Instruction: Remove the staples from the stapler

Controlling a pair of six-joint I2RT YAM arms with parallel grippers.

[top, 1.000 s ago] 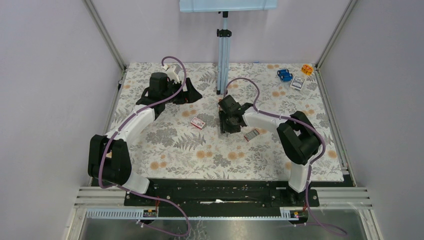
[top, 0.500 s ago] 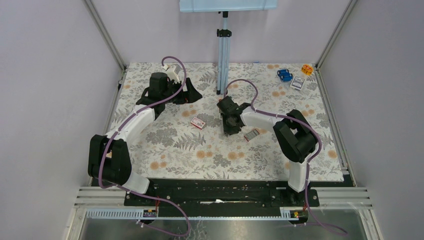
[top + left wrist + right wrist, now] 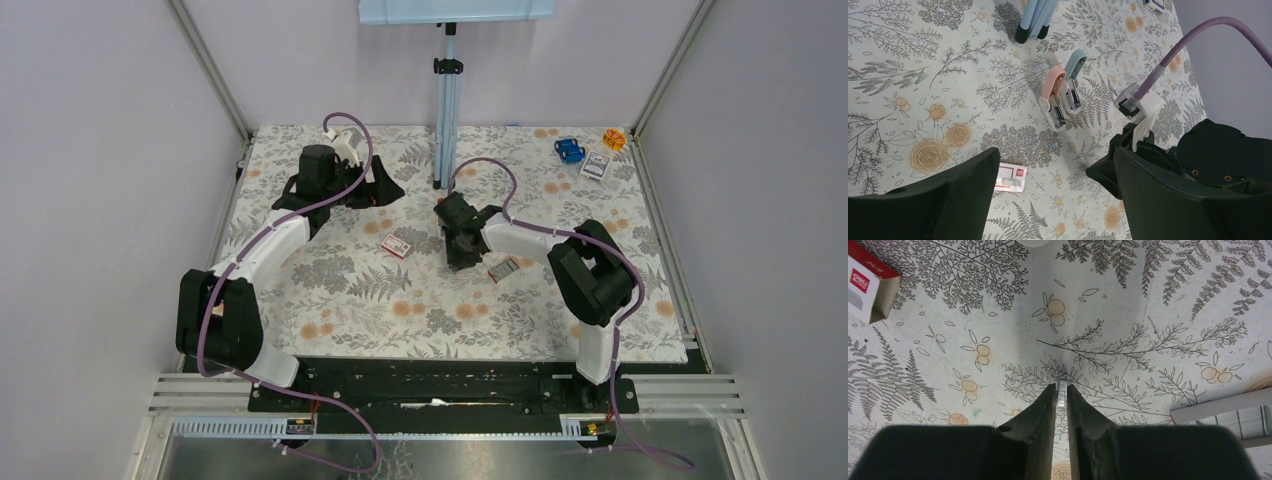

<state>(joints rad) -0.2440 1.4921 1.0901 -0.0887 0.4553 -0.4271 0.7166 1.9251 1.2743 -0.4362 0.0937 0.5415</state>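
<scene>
While pinching staple strip [image 3: 1062,386] between right gripper [image 3: 1061,390] tips, lift straight, squeeze lightly | left gripper [image 3: 1050,160] spread wide, idle | pink stapler [image 3: 1054,97], teal stapler [image 3: 1073,80] lying open at 12 o'clock of left gripper

Two staplers are counted close by the foot of the pole [image 3: 447,110]: a pink stapler [image 3: 1054,97] and a teal stapler [image 3: 1074,80]. Three staple boxes are recorded: near-left box [image 3: 396,245] and near-right box [image 3: 503,269] nearer than the pole, far-right box [image 3: 596,166] well to its right. One staple strip [image 3: 1062,390] is noted. One blue item [image 3: 569,150] and one orange item [image 3: 613,138] are logged right of the pole.
</scene>
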